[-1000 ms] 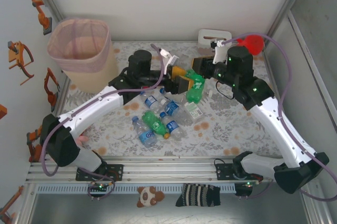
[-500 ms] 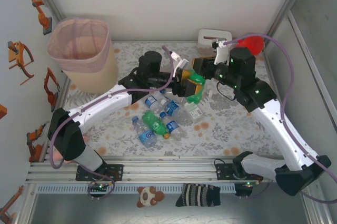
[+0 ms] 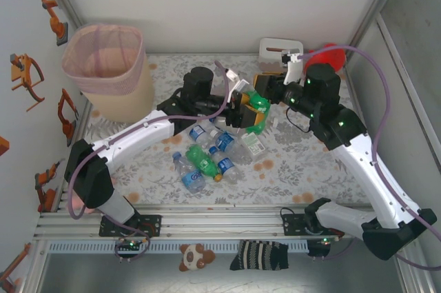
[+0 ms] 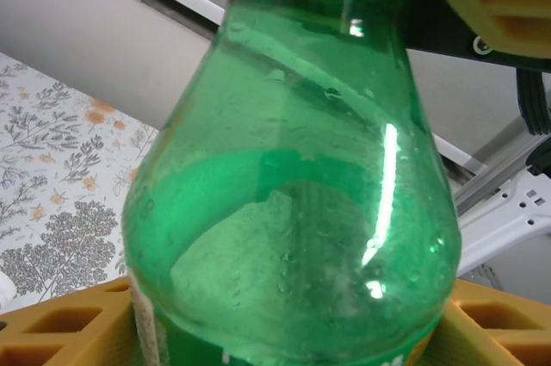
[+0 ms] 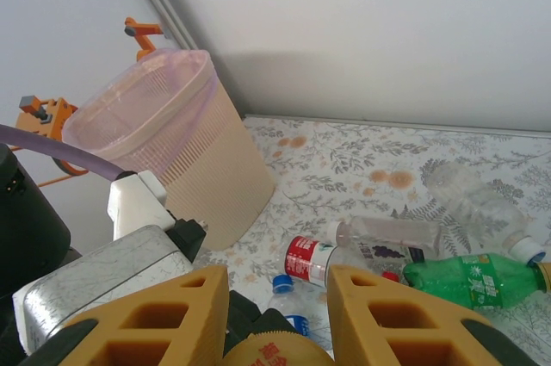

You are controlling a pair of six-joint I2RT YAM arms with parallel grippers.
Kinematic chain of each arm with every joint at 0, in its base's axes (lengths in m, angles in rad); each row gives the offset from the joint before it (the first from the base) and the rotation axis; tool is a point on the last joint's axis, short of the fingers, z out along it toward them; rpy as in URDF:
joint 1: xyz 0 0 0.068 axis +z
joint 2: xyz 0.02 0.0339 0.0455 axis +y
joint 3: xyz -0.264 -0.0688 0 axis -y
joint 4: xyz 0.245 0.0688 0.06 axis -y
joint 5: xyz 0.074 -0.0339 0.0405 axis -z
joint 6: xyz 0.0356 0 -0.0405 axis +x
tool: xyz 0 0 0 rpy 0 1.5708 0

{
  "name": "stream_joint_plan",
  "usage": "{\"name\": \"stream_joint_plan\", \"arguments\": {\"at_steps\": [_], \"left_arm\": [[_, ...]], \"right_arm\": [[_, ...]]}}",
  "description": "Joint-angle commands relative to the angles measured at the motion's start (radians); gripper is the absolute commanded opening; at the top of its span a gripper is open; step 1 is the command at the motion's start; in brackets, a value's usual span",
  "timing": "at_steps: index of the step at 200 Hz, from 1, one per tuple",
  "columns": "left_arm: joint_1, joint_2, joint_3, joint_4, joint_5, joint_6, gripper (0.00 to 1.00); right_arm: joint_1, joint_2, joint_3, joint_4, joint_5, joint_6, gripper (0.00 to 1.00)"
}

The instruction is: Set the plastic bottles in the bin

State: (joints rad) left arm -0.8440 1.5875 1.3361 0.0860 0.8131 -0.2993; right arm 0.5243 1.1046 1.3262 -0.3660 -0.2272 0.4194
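Right hand [image 5: 277,314] is clamped on the orange cap of the green bottle [image 3: 256,105], held off the surface [image 3: 310,162], well right of the bin [image 3: 122,103]. Left hand [image 3: 248,110] straddles its body; gripping or not, can't tell. Loose bottles [image 3: 207,152] lie right of the bin.

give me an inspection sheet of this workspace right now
surface: floral cloth
job's things: green bottle held aloft between both arms; loose bottles mid-table; bin far left, pink liner
clutter: white tissue box, red toy at back
end effectors: right end effector shut on green bottle's cap; left end effector around its body, grip unclear
cables: purple cables loop along both arms
surroundings: orange figures on left wall; plush toy, striped sock below front rail
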Motion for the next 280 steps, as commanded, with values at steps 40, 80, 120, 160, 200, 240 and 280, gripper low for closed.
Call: {"name": "stream_joint_plan", "arguments": {"at_steps": [40,80,120,160,200,240,280], "left_arm": [[-0.005,0.0,0.038,0.006,0.008,0.034,0.59],[-0.004,-0.028,0.038,-0.039,-0.04,0.073,0.58],[0.01,-0.071,0.058,-0.148,-0.103,0.149,0.58],[0.081,-0.125,0.074,-0.25,-0.166,0.17,0.55],[0.219,-0.211,0.084,-0.362,-0.235,0.181,0.55],[0.418,-0.262,0.136,-0.482,-0.228,0.169,0.54],[0.627,-0.267,0.198,-0.513,-0.22,0.075,0.55]], "right_arm": [[0.008,-0.014,0.022,0.034,0.005,0.0,0.29],[0.008,-0.025,0.032,-0.008,0.028,-0.015,0.58],[0.008,-0.07,0.025,-0.064,0.094,-0.036,0.69],[0.008,-0.123,0.015,-0.113,0.161,-0.062,0.69],[0.008,-0.163,0.004,-0.156,0.225,-0.102,0.69],[0.008,-0.173,0.0,-0.17,0.241,-0.113,0.69],[0.008,-0.168,0.001,-0.172,0.245,-0.117,0.69]]}}
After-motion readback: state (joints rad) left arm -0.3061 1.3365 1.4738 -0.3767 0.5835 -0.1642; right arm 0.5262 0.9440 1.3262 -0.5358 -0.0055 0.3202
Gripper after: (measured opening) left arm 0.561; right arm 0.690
